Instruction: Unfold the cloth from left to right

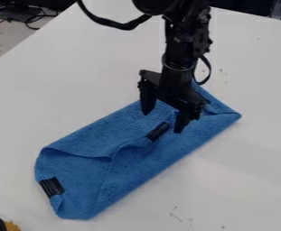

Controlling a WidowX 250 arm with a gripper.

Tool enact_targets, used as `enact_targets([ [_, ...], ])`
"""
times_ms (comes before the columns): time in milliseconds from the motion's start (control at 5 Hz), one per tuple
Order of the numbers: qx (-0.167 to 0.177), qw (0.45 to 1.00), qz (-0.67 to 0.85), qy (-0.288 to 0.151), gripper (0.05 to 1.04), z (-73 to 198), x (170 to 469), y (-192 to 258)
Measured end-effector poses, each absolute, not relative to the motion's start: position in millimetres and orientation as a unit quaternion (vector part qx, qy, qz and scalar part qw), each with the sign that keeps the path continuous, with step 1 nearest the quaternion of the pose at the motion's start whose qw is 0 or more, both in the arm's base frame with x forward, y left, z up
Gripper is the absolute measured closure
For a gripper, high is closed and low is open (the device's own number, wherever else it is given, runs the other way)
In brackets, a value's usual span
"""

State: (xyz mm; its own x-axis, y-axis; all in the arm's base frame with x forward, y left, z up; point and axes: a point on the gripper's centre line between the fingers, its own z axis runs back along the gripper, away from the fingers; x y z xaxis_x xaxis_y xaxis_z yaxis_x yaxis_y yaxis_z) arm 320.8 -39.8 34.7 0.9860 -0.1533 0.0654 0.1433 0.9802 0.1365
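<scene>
The blue cloth (161,153) lies folded on the white table, stretching from the lower left to the right of centre. Layers overlap along its middle, and its left end has a loose fold. One black clip or tag (51,186) is on the cloth's left end, and another black piece (158,131) lies at an inner edge near the centre. Above the cloth's upper right part hangs the black gripper (163,121), open, its two fingers apart. The right finger is close beside the inner edge and the black piece; whether it touches the cloth I cannot tell.
The white table (58,90) surrounds the cloth. Dark cables (30,19) lie beyond its edge at the upper left. A black and yellow object (2,224) sits at the lower left corner.
</scene>
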Motion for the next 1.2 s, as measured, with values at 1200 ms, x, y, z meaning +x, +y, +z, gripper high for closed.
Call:
enact_targets([
  [1200,0.062,0.994,-0.070,-0.048,0.075,10,308,-41],
])
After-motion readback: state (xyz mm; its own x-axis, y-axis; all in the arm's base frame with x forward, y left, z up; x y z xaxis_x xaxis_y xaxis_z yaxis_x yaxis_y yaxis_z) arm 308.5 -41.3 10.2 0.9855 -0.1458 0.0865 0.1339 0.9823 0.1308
